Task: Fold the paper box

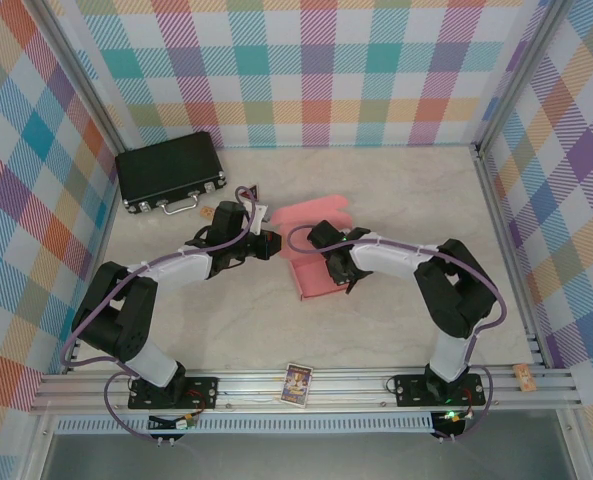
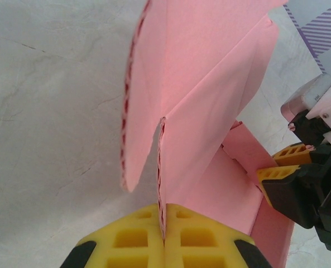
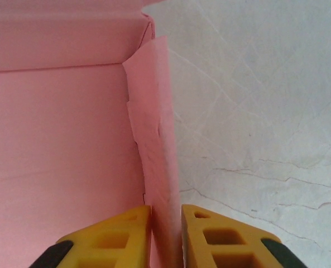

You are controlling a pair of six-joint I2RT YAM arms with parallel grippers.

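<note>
The paper box (image 1: 314, 216) is salmon-pink cardboard, partly folded, lying mid-table between both arms. My left gripper (image 1: 273, 244) comes in from the left; in the left wrist view it (image 2: 163, 216) is shut on the edge of an upright flap of the paper box (image 2: 198, 84). My right gripper (image 1: 328, 268) reaches in from the right over the sheet's near part. In the right wrist view its jaws (image 3: 166, 211) stand slightly apart with a raised side wall of the box (image 3: 154, 139) between them. The right gripper's yellow fingertips (image 2: 277, 167) also sit at the box's near part.
A black hard case (image 1: 168, 172) with metal latches lies at the back left. A small card (image 1: 297, 382) rests on the front rail and a tan piece (image 1: 523, 375) sits near the right front corner. Plaid walls enclose the marble-look table (image 1: 226, 320).
</note>
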